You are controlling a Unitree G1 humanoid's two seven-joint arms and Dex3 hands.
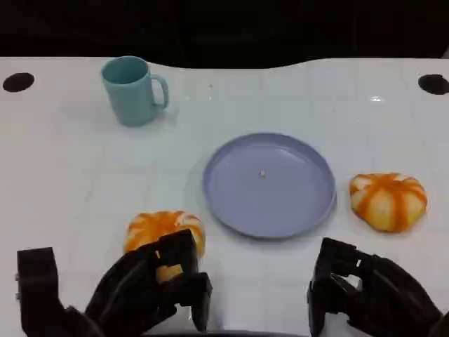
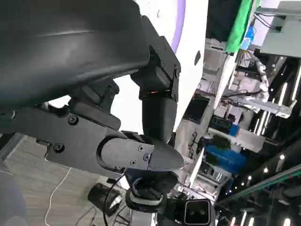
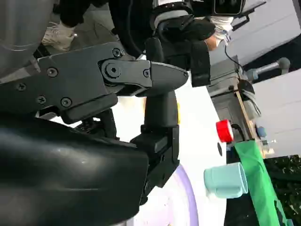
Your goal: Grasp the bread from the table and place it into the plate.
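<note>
1. Reaching: left hand [image 1: 151, 288], fingers nearly closed on nothing, hovers just over the near bread [image 1: 165, 233], left-front of the plate [image 1: 269, 184].
2. Right hand [image 1: 365, 291], fingers loosely apart, empty, in front of the plate.
3. Second bread [image 1: 389, 201], right of the plate.
4. Mug [image 1: 132, 90], far left of the plate.
5. Next, by my reading: close on the bread, then lift.

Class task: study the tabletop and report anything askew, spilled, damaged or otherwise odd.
Nothing stands out. The teal ceramic mug stands upright, the lavender round plate lies flat and bare, and two orange-and-white striped bread rolls sit whole on the white table, one on each side of the plate. Nothing is spilled.
</note>
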